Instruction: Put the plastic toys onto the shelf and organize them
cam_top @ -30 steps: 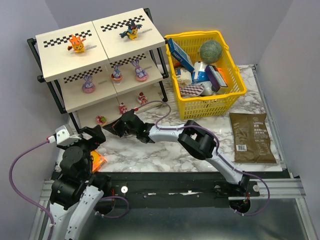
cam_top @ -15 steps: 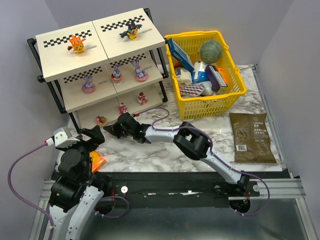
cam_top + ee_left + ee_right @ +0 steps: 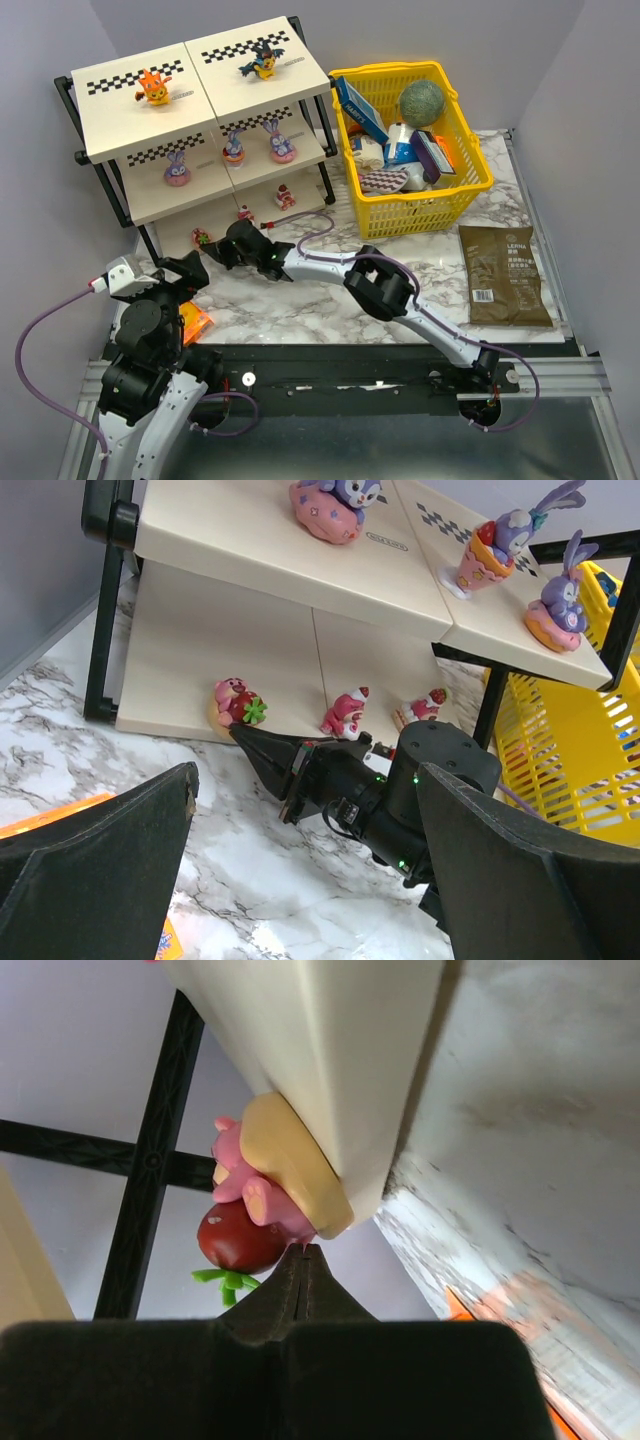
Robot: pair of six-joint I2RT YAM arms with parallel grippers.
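The shelf (image 3: 120, 120) stands at the far left corner of the desk (image 3: 310, 305), and all eight plastic toys are on it. On the top tier, the orange figurine (image 3: 153, 87) is on the left panel and the black-and-yellow winged figurine (image 3: 263, 62) on the right panel. The middle tier carries three purple-pink bunny-eared ones: the left bunny (image 3: 177, 170), the middle bunny (image 3: 233, 148) and the right bunny (image 3: 281, 145). On the bottom tier, the strawberry figurine (image 3: 235, 702) sits at the front edge of the left panel. Two small red-pink ones, the second small figurine (image 3: 343, 712) and the third small figurine (image 3: 420, 708), stand on the right panel.

The right arm (image 3: 385, 285) stretches from the near right across the desk toward the shelf's bottom tier. The right jaws are clenched together with nothing between them. Their tips point at the front of the strawberry figurine, right against it, though contact cannot be told.

The left arm (image 3: 145, 340) is at the near left corner. The left jaws are released wide and empty, facing the shelf above the flat orange packet (image 3: 197, 322) on the desk.

A yellow basket (image 3: 470, 185) holding boxes and a green ball (image 3: 421, 102) sits just right of the shelf. A dark brown pouch (image 3: 505, 275) lies flat near the right edge.
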